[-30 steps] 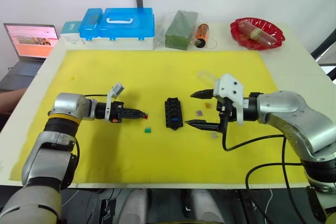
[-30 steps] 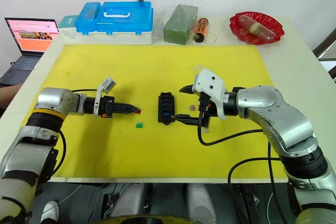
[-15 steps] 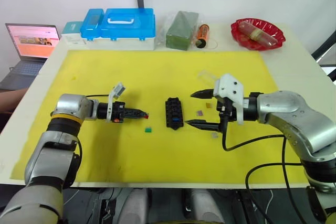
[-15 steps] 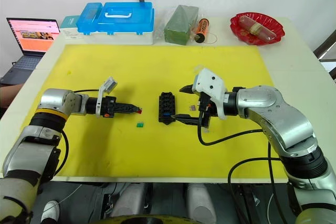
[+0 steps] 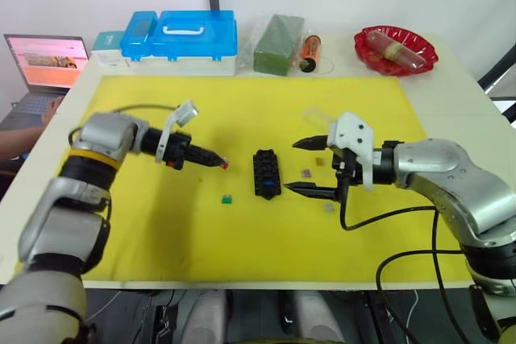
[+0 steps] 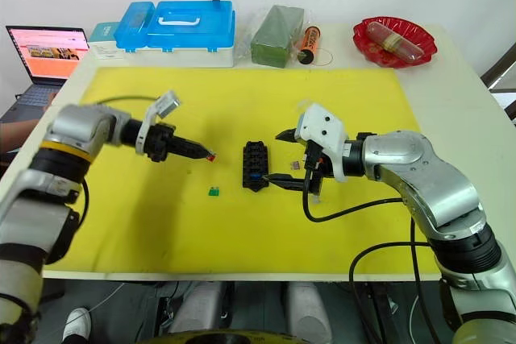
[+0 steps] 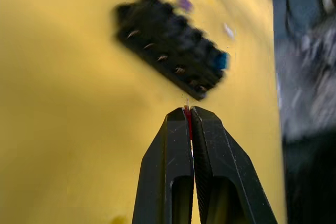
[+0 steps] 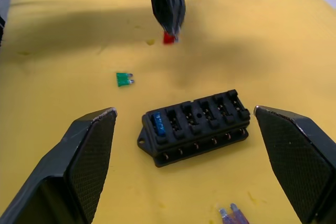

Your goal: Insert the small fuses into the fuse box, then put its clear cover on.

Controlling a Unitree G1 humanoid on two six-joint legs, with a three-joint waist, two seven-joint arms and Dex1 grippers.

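The black fuse box (image 5: 266, 173) lies mid-mat with a blue fuse (image 8: 159, 125) seated in its near end slot. My left gripper (image 5: 222, 165) hovers just left of the box, shut on a red fuse (image 8: 168, 38). Open on the box's right side, my right gripper (image 5: 300, 167) has one finger toward each end of the box and holds nothing. A green fuse (image 5: 228, 198) lies on the mat left of the box. Purple (image 5: 305, 172), orange (image 5: 319, 162) and grey (image 5: 328, 208) fuses lie under the right gripper. The clear cover (image 5: 316, 116) rests farther back.
A yellow mat (image 5: 242, 102) covers the table. Along the back stand blue-lidded storage boxes (image 5: 181, 38), a bagged green block (image 5: 278, 46), an orange cylinder (image 5: 309, 52) and a red bowl (image 5: 395, 50). A laptop (image 5: 44, 62) and a person's arm (image 5: 20, 141) are at the left.
My left gripper has lifted, still holding the red fuse near the box. The right gripper has stayed put.
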